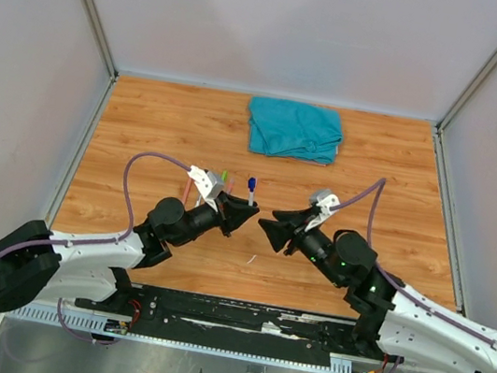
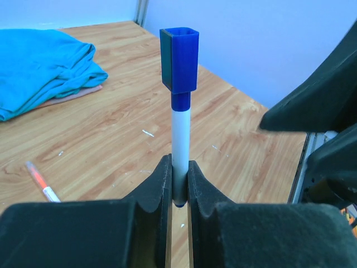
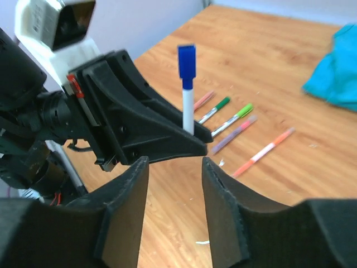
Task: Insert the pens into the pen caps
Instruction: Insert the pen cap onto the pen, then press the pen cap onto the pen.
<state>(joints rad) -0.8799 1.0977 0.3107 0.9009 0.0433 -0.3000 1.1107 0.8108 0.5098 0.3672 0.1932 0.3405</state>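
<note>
Right end effector (image 3: 174, 167): fingers apart, nothing between them. It sits on the near side of the folded teal fabric cloth (image 1: 296, 128), well apart from it.

Left end effector (image 2: 179, 167): clamped low on the barrel of the blue-capped white plastic pen (image 2: 180, 131). The pen is held upright, also well short of the cloth.

Risks (judged):
- The pinch is low on the barrel, so a push on the blue square plastic cap (image 2: 179, 58) could pivot the pen in the jaws.
- Your right end effector stands close beside the pen; a careless move could knock it askew.
- You cannot tell whether the cap is fully seated. If it is not, it may drop off at set-down.
- A pen released on the wooden desk (image 1: 145, 123) may roll into the others.

Counts:
- End effectors: two.
- Pens: six. One is held and five lie on the desk on the cloth's near side: pink-red pen (image 3: 204, 100), dark green pen (image 3: 215, 110), light green pen (image 3: 234, 117), purple pen (image 3: 234, 134), orange pen (image 3: 262, 152).
- Caps: three plainly seen, on the held pen and the two green pens. The other three lying pens are too unclear to tell whether they are capped.
- Loose caps: none made out.
- Cloth: one.
</note>
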